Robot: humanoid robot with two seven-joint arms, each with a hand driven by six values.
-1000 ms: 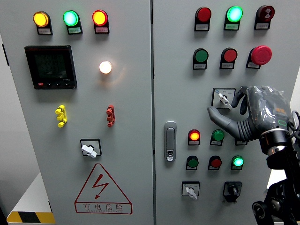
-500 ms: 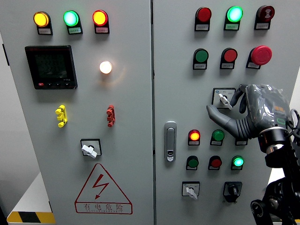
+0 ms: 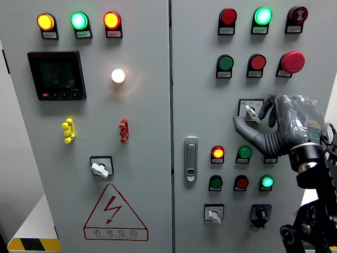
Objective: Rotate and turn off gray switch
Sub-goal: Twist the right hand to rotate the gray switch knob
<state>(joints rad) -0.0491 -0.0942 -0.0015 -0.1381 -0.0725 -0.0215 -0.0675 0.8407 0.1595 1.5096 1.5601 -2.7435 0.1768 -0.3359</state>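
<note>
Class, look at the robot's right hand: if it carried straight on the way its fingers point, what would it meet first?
Probably the gray switch: the right hand points left at it, fingers curled close around the knob. Contact is unclear from this view.

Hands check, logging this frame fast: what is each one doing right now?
Left hand: not in view.
Right hand: at the gray switch, fingers curled toward its knob; a firm grasp cannot be told.

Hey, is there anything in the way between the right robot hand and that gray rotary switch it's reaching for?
Nothing visible. The right robot hand is already at the gray switch, fingers beside its knob, with only bare panel around it.
</note>
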